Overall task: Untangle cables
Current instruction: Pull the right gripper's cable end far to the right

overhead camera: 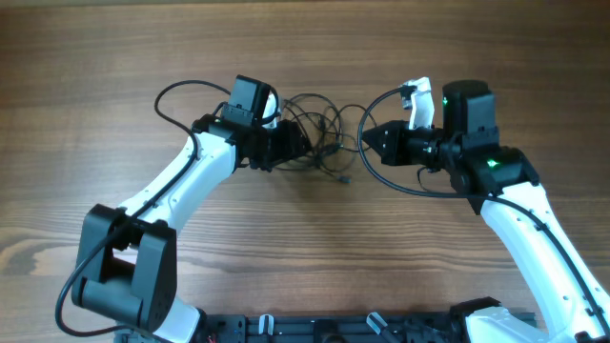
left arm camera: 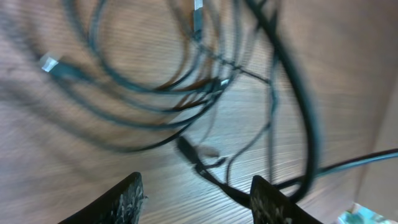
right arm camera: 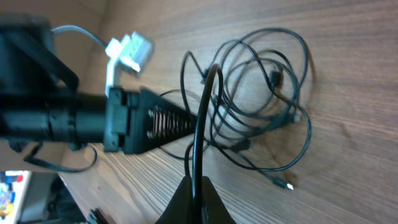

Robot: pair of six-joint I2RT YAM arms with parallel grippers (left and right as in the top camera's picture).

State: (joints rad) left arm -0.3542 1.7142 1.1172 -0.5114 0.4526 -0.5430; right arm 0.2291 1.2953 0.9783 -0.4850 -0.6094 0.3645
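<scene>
Evidently the work is at its early, pulling-apart stage: the cables [overhead camera: 319,133] lie as one loose knot of thin black loops on the table [overhead camera: 95,57], between the two arms and not yet separated. The left hand [left arm camera: 199,199] sits at the knot's left edge with its fingers spread; several loops and a small silvery plug lie just in front of it, and one strand crosses near its right finger without being clamped. The right hand [right arm camera: 193,193] points in from the other side with its fingers pressed together. A black cord rises from between them, so it seems to be pinching one strand, though the wrist view does not settle whether that cord belongs to the knot.

I judge the next move calls for the left hand to close on a loop and hold it down while the right draws its strand slowly outward, watching that the loops loosen rather than cinch.

The table is brown wood-grain, flat and matte, bare apart from the cords. Little of the room shows beyond blurred colour at the wrist views' edges.
</scene>
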